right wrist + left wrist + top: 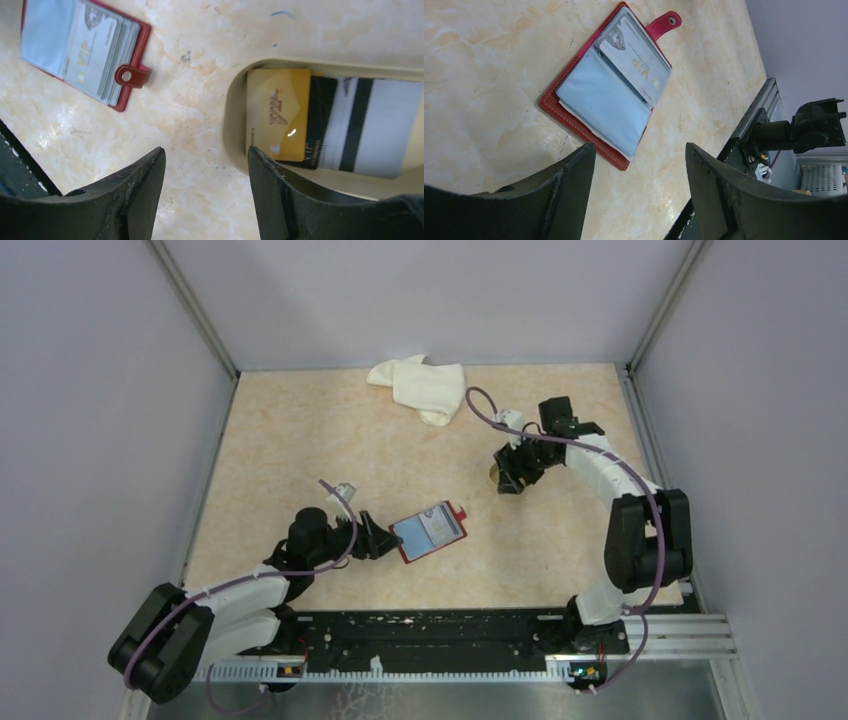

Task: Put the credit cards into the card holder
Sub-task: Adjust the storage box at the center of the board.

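While the left tool (385,540) hangs with fingers spread and nothing between them, the dark red card holder (432,530) lies open just beside it, near the middle of the worktop's (300,460) near edge, a pale VIP card (636,65) in 1 clear sleeve. A white cloth (425,388) lies crumpled at the far edge. Toward the right edge, the right tool (515,480), likewise spread and empty, hovers over a beige tray (235,100) holding 3 cards: a gold card (277,112), a black card (322,120) and a white card (385,130).

The top view looks down from high at the near edge, over the whole beige marbled table (300,440); both wrist views sit close, facing down. All three share the dark red leather-like folding card holder (431,531).
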Available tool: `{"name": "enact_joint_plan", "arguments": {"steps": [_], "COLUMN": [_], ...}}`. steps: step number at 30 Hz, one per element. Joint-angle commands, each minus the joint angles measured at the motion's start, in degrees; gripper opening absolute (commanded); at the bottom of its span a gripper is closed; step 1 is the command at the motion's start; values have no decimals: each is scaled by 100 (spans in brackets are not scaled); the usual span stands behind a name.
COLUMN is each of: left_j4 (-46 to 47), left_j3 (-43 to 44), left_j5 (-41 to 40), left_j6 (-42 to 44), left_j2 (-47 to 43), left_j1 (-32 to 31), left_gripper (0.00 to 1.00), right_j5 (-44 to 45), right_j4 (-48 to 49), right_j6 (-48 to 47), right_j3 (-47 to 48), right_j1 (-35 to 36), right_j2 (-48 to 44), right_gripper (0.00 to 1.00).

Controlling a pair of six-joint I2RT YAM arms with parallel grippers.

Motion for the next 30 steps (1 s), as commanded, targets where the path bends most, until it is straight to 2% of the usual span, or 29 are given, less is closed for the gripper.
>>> {"name": "enact_joint_plan", "arguments": {"steps": [1, 6, 13, 21, 30], "left_j4": [390, 1098, 2174, 2401, 2484], "left_j3": [8, -118, -50, 437, 1629], "left_j5": [315, 669, 1107, 904, 787], "left_j6": [-210, -789, -1408, -1540, -1631], "left_j2": [-43, 133, 1004, 1930, 3420], "left_j1": [17, 11, -20, -453, -1008], "left_gripper": [72, 68, 61, 53, 45], "right_j5": [-428, -652, -461, -130, 505], "right_j4": [66, -18, -92, -33, 250], "right_j6": [42, 30, -123, -235, -133], "right_j3": [772, 1314, 1709, 1490, 1244], "right_j1": [-343, -718, -732, -729, -724], "right_j2": [236, 1190, 1952, 2055, 1903], "right_gripper": [61, 60, 57, 57, 57]}}
